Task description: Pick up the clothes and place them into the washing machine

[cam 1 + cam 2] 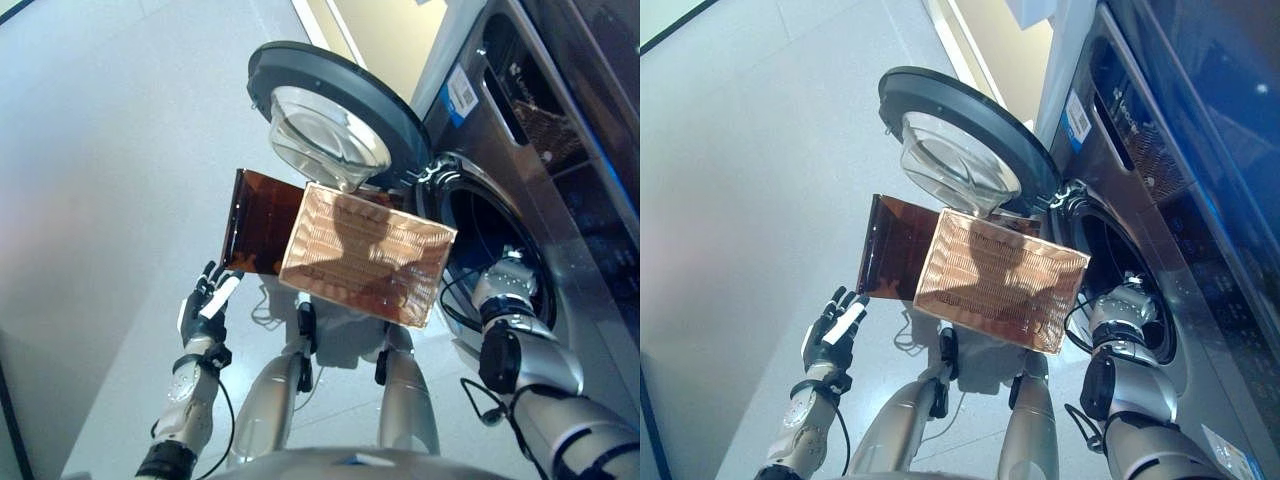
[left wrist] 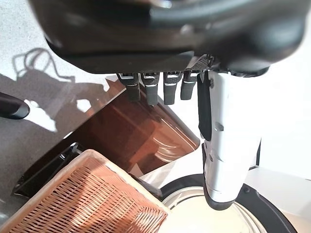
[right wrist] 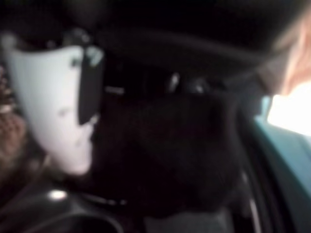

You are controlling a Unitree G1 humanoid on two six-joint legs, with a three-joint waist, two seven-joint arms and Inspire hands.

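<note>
A: How many washing machines?
B: One washing machine (image 1: pixel 560 150), with one round door (image 1: pixel 335 115) swung open.
A: Baskets?
B: One woven basket (image 1: pixel 365 253). Beside it, one brown plastic box (image 1: pixel 262 222).
A: And hands?
B: Two. One left hand (image 1: pixel 205 300) shows out by the box; one right hand (image 3: pixel 63 107) reaches into the washing machine's dark drum.
A: Any clothes to count?
B: I cannot make any out.

Laundry area, front-loading washing machine (image 1: pixel 560 170) with open round door (image 1: pixel 335 115), wicker basket (image 1: pixel 368 252), pale floor (image 1: pixel 110 150)
</note>
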